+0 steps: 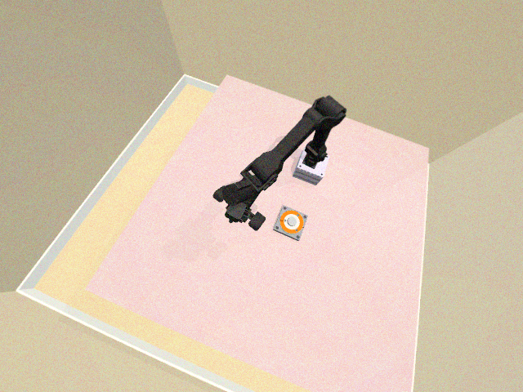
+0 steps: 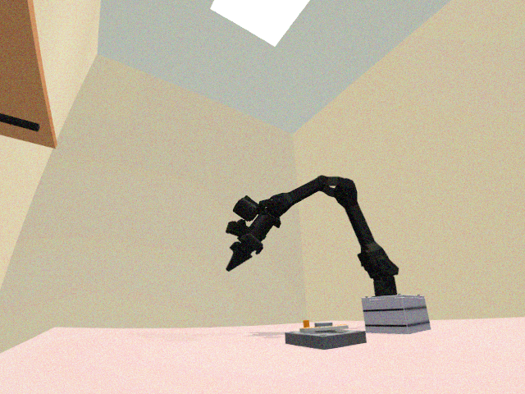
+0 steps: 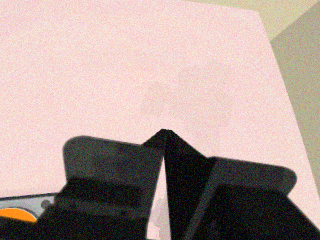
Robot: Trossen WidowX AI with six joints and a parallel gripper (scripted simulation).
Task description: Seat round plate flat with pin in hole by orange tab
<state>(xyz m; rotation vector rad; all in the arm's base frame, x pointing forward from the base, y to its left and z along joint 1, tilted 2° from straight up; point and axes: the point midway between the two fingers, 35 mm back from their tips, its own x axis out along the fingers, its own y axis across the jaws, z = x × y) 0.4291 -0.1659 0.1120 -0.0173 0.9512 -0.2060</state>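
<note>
Black pincer (image 2: 232, 264) pinched fully shut, fingertips meeting in a single point, nothing between them. Hanging high in the air, well above the pink surface (image 1: 261, 304), nose tilted steeply down and away from the grey square base (image 2: 325, 337). From the top view, pincer (image 1: 236, 217) off to one side of that base (image 1: 279, 226), near but clearly apart, no contact anywhere. Through the wrist camera, only a corner of the base (image 3: 20, 202) and a sliver of orange (image 3: 17, 215) peeking in at the bottom left edge, the rest filled by pink, the black fingers and a bit of beige wall.

Back from the pincer, black jointed arm (image 2: 296, 194) arching up to an elbow and dropping to a grey block pedestal (image 2: 396, 313), standing just behind the base.

On the base itself: round plate with the orange ring (image 1: 291, 221) seated around a pale central post (image 1: 291, 220). From the side, plate (image 2: 324, 327) seen as a thin pale slab sitting proud of the base top, small orange tab (image 2: 305, 322) sticking up at its far left edge. Pin and its hole too small to make out; whether the plate lies tilted or flat, cannot tell from here.

Beyond the base, pink surface spreading wide, bordered on two sides by a yellow strip (image 1: 127, 168) and a pale grey rim (image 1: 109, 168).
</note>
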